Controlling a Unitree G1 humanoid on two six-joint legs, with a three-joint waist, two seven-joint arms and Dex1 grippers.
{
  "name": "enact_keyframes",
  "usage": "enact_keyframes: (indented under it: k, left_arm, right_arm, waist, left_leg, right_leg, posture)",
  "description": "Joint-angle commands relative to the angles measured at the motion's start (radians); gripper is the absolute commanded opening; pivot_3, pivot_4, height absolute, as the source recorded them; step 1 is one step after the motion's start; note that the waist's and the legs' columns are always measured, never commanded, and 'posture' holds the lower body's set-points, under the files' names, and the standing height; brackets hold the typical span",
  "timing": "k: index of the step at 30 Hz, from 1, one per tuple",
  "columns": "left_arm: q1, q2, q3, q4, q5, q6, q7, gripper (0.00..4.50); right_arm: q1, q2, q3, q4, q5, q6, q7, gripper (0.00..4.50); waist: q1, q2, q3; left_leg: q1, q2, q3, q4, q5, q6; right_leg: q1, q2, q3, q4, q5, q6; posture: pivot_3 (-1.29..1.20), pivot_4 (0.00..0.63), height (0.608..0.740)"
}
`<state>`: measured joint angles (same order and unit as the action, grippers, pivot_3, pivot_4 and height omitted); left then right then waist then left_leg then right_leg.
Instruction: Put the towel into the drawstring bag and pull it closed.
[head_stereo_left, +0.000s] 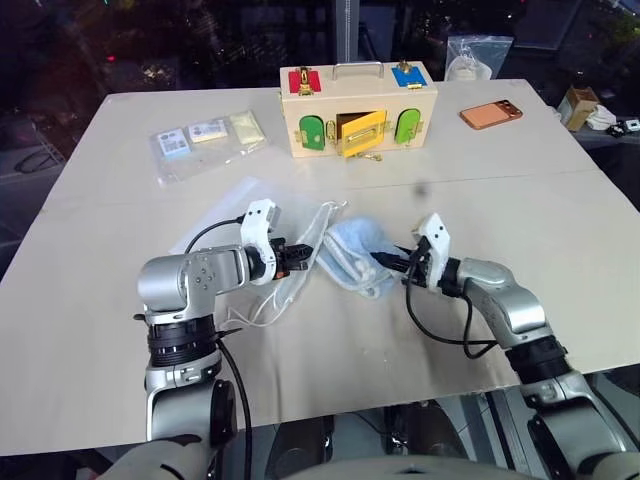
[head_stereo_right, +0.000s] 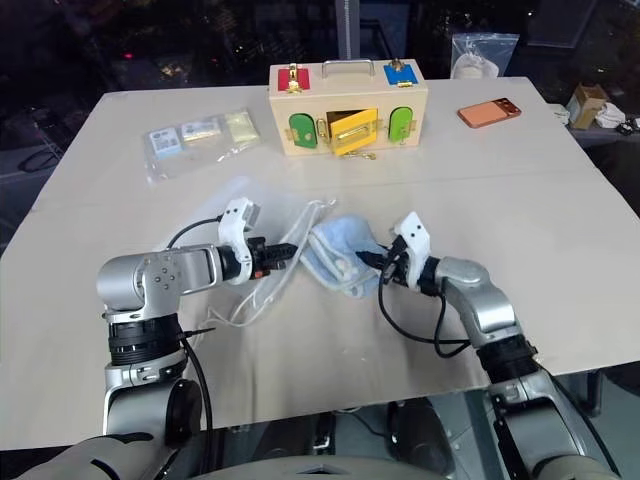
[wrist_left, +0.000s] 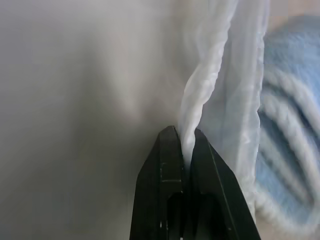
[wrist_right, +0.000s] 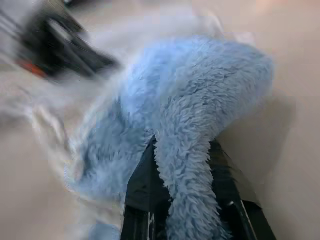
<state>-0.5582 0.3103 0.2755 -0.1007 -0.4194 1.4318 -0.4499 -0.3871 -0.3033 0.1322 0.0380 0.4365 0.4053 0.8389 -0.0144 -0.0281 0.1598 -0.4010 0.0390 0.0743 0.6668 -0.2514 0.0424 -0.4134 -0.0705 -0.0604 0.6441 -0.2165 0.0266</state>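
Note:
The light-blue fluffy towel (head_stereo_left: 358, 248) lies bunched at the middle of the table, just right of the sheer white drawstring bag (head_stereo_left: 312, 232). The bag's thin cord loops (head_stereo_left: 262, 312) trail toward the near edge. My left gripper (head_stereo_left: 300, 256) is shut on a twisted edge of the bag's mesh (wrist_left: 197, 100), just left of the towel (wrist_left: 292, 125). From the right, my right gripper (head_stereo_left: 388, 262) has a fold of the towel (wrist_right: 200, 100) pinched between its black fingers (wrist_right: 142, 187).
A wooden latch box (head_stereo_left: 357, 110) with coloured doors stands at the back centre. A clear plastic bag of card packets (head_stereo_left: 205, 138) lies at the back left. An orange phone (head_stereo_left: 491, 114) lies at the back right. Beyond the table's far edge are a plastic bag (head_stereo_left: 478, 55) and a small box (head_stereo_left: 580, 105).

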Motion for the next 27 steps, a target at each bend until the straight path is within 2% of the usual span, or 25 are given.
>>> enact_keyframes:
  k: [1, 2, 5, 10, 14, 22, 24, 27]
  left_arm:
    - [-0.019, 0.015, -0.027, -0.011, -0.024, -0.045, -0.012, 0.0]
    - [-0.019, 0.02, -0.035, -0.016, -0.03, -0.052, -0.021, 0.0]
    - [-0.012, 0.049, -0.06, -0.038, -0.057, -0.077, -0.061, 0.0]
    - [0.003, 0.066, -0.071, -0.071, -0.092, -0.126, -0.084, 0.0]
    - [0.009, 0.059, -0.044, -0.105, -0.119, -0.139, -0.072, 0.0]
    - [-0.018, 0.056, 0.079, -0.162, -0.191, -0.119, -0.043, 0.0]
    - [-0.023, 0.066, 0.095, -0.167, -0.2, -0.114, -0.031, 0.0]
    - [-0.027, 0.094, 0.105, -0.168, -0.212, -0.11, -0.027, 0.0]
  right_arm:
    - [0.003, 0.043, -0.089, -0.198, 0.216, 0.063, 0.04, 0.04]
    - [0.002, 0.056, -0.093, -0.218, 0.248, 0.088, 0.037, 0.04]
    - [-0.026, 0.114, -0.047, -0.182, 0.203, 0.068, 0.008, 0.04]
    - [-0.113, 0.226, 0.066, 0.084, 0.043, -0.025, -0.018, 0.04]
    - [-0.163, 0.252, 0.127, 0.3, -0.101, -0.151, -0.014, 0.04]
    - [-0.229, 0.158, 0.299, 0.462, -0.417, -0.382, -0.015, 0.04]
    - [-0.243, 0.124, 0.322, 0.478, -0.485, -0.426, -0.031, 0.04]
    - [-0.243, 0.093, 0.297, 0.454, -0.496, -0.413, -0.042, 0.04]
  waist:
    - [0.001, 0.0, 0.0]
    - [0.001, 0.0, 0.0]
    - [-0.001, 0.0, 0.0]
    - [0.0, 0.001, 0.001]
    - [0.002, 0.001, 0.001]
    - [-0.002, 0.001, 0.001]
    - [-0.001, 0.001, 0.001]
    - [0.001, 0.001, 0.0]
  left_leg:
    - [0.0, 0.0, -0.001, 0.0, 0.0, 0.0]
    - [0.0, 0.0, -0.001, 0.0, -0.001, 0.002]
    - [0.001, 0.001, -0.002, -0.001, -0.002, 0.003]
    - [0.0, 0.0, -0.001, -0.001, -0.002, 0.004]
    - [-0.001, -0.001, -0.001, -0.001, -0.001, 0.001]
    - [-0.002, -0.001, -0.001, 0.0, 0.0, 0.0]
    - [0.0, 0.0, -0.001, -0.001, 0.0, 0.0]
    - [0.001, -0.001, -0.002, -0.001, 0.0, -0.001]
  right_leg:
    - [0.0, 0.0, 0.0, 0.0, 0.0, 0.0]
    - [0.0, 0.0, -0.001, 0.0, 0.0, 0.0]
    - [0.0, -0.001, -0.001, 0.0, 0.0, 0.0]
    - [0.0, 0.0, -0.001, 0.0, 0.0, -0.001]
    - [-0.001, 0.0, -0.001, -0.001, 0.0, -0.001]
    - [-0.001, -0.001, -0.002, -0.002, 0.0, 0.0]
    - [0.0, -0.001, -0.002, -0.001, 0.0, 0.0]
    - [0.001, -0.001, -0.002, -0.001, 0.0, 0.0]
  posture:
    - [0.0, 0.15, 0.74]
    - [0.0, 0.15, 0.74]
    - [0.0, 0.15, 0.74]
    - [0.0, 0.15, 0.74]
    - [0.0, 0.15, 0.74]
    - [0.0, 0.15, 0.74]
    - [0.0, 0.15, 0.74]
    - [0.0, 0.15, 0.74]
